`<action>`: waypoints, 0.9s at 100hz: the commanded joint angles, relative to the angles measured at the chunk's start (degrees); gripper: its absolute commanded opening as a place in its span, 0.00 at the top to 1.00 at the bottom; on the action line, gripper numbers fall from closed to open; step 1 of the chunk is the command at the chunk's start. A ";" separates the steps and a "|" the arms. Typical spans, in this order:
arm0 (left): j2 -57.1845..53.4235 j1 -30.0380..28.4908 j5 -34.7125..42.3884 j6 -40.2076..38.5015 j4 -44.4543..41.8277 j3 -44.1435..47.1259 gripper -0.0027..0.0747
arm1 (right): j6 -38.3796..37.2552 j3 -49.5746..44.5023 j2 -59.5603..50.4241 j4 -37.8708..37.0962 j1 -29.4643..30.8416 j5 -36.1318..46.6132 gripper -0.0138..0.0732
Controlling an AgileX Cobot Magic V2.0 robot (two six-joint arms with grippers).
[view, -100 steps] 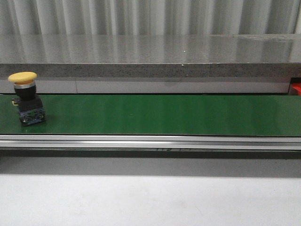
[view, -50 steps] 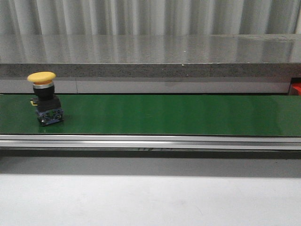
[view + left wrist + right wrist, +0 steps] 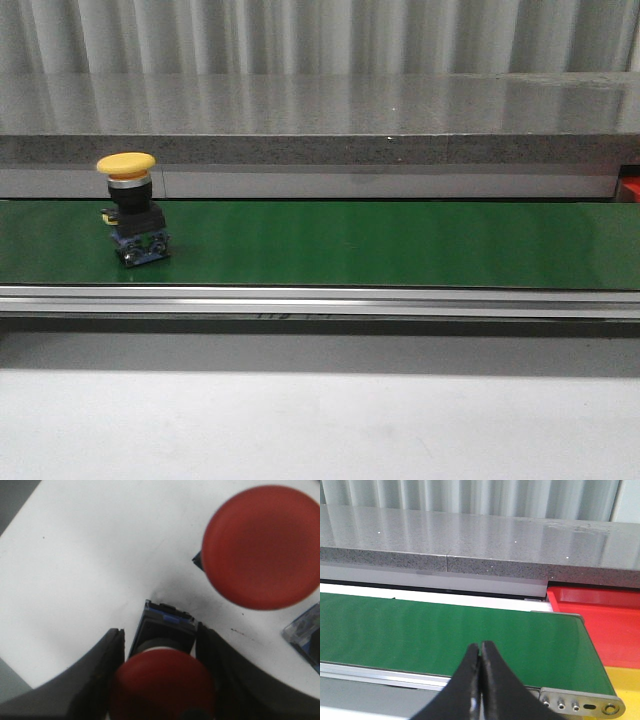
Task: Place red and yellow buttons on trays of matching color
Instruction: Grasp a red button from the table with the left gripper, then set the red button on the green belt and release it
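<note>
A yellow button (image 3: 127, 165) with a black and blue base stands upright on the green belt (image 3: 380, 245), left of centre. In the left wrist view a red button (image 3: 162, 682) stands on a white surface between the fingers of my left gripper (image 3: 159, 635). The gripper is open, with a thin gap showing beside the button's base on one side. A second red button (image 3: 261, 547) stands close by. My right gripper (image 3: 480, 646) is shut and empty above the belt's near rail. A red tray (image 3: 605, 625) and a yellow tray (image 3: 627, 685) lie past the belt's end. Neither gripper shows in the front view.
A grey stone ledge (image 3: 320, 120) runs behind the belt, and a metal rail (image 3: 320, 300) along its front. The belt's end roller bracket (image 3: 580, 702) sits beside the yellow tray. A clear blue part (image 3: 305, 635) lies on the white surface by the red buttons.
The yellow button has travelled to the right along the belt, from the left edge of the front view toward the centre, staying upright.
</note>
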State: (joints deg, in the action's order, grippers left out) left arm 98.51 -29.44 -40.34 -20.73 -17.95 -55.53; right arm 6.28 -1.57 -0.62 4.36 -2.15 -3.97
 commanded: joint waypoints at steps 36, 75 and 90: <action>-21.32 5.27 -6.43 7.08 6.20 -1.74 0.99 | -0.18 1.11 0.44 -0.46 0.01 4.35 0.91; -17.70 23.82 -11.31 14.92 13.56 -14.85 0.99 | -0.18 1.11 0.44 -0.46 0.01 4.35 0.91; -11.71 26.55 -12.35 15.02 15.31 -19.07 0.99 | -0.18 1.11 0.44 -0.46 0.01 4.35 0.91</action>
State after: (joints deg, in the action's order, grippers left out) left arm 85.57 -4.41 -53.90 -5.74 -3.93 -70.94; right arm 6.28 -1.57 -0.62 4.36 -2.15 -3.97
